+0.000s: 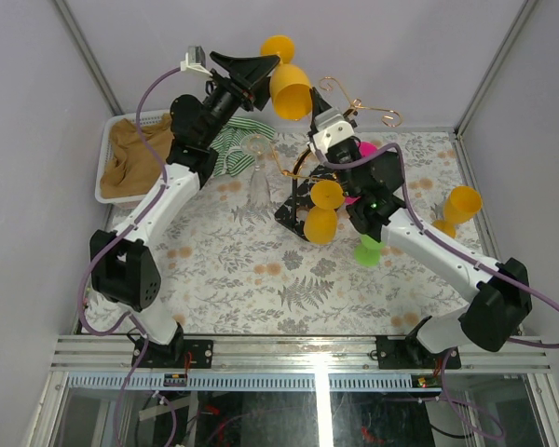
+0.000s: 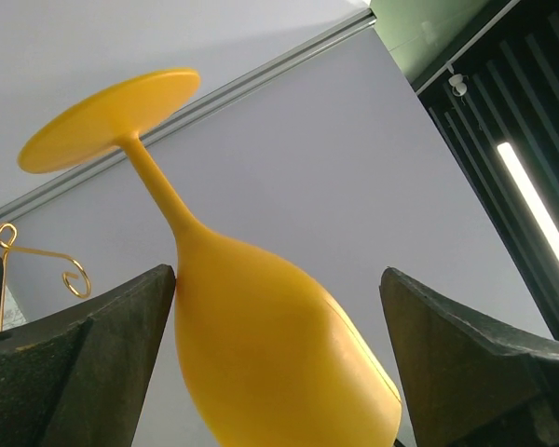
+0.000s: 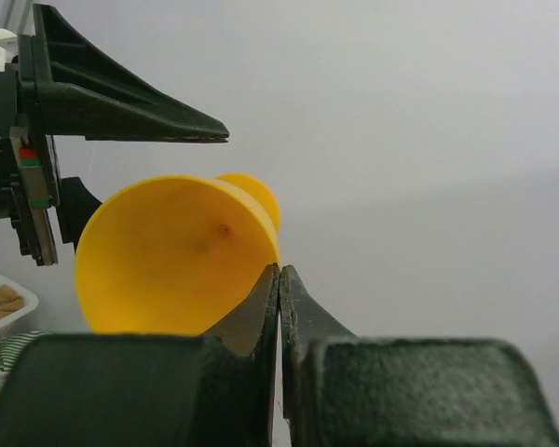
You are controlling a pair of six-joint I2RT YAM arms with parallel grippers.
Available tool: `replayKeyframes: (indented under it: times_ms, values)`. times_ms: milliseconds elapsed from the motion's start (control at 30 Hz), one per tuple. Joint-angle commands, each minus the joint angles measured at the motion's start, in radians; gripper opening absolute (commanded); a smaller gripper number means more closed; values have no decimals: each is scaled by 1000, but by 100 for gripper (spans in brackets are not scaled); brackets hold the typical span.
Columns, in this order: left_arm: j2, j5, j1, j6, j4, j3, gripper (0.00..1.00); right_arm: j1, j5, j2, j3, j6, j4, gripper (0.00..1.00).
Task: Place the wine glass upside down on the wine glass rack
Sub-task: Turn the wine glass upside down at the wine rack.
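Hovering above the floral-patterned table (image 1: 261, 279), the yellow plastic wine glass (image 1: 291, 88) lies between the wide-spread fingers of the left gripper (image 1: 272, 74). The right gripper (image 1: 315, 101) meets its rim. The thin gold metal wine glass rack (image 1: 289, 216) on its black base stands just beside, under the right arm.

From the left wrist, the glass (image 2: 261, 345) touches one finger (image 2: 74, 372) and stands clear of the other. A curled rack hook (image 2: 39, 251) shows at the left edge.

From the right wrist, the right gripper (image 3: 279, 279) is pinched narrow on the rim of the bowl (image 3: 168, 261).
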Motion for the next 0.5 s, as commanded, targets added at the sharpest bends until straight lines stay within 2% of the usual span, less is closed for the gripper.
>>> replayKeyframes:
  times_ms: [0, 200, 467]
  values:
    - [8, 20, 4, -17, 75, 41, 90, 14, -27, -56, -14, 32, 129, 0]
    - [27, 30, 4, -29, 98, 55, 80, 18, -49, -60, -42, 43, 162, 0]
    - [42, 44, 4, -43, 115, 69, 55, 22, -74, -60, -49, 50, 182, 0]
